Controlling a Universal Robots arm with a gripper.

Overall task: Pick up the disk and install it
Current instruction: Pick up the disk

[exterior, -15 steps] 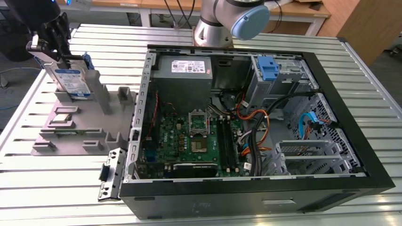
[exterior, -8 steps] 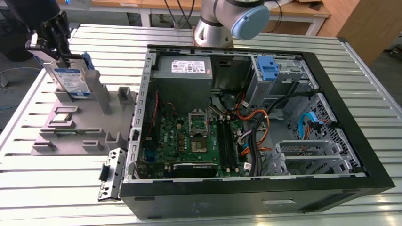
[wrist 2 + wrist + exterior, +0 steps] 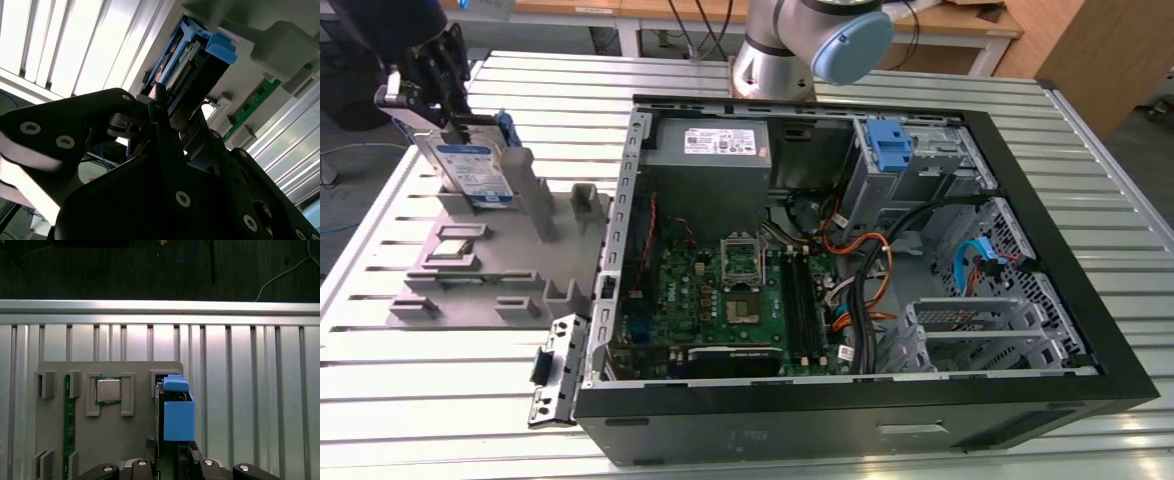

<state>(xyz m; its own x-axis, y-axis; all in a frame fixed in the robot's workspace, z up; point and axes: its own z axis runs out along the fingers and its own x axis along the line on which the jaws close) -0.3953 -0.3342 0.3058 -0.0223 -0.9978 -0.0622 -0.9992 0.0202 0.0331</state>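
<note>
Gripper [image 3: 451, 118] is down over the top edge of the disk [image 3: 470, 172] at the exterior view's left. The jaws are only as wide as the drive is thick, one finger on each face with no gap I can spot, so it looks clamped on the disk.

The disk stands upright on its edge in a slot of the grey holder [image 3: 494, 260], well apart from the open computer case [image 3: 1067, 330]. Both sit on the slatted metal surface [image 3: 427, 400].

In the first wrist view the blue carrier of the disk [image 3: 178, 417] sits right above the gripper [image 3: 171, 447]. Beside it on the holder [image 3: 135, 440] are a processor chip [image 3: 108, 390] and a green memory stick [image 3: 68, 425].

The second wrist view is the close-up: the disk [image 3: 197, 62] runs straight down between the black fingers [image 3: 159, 100]. The exterior view is where you get the case's motherboard and cables.
</note>
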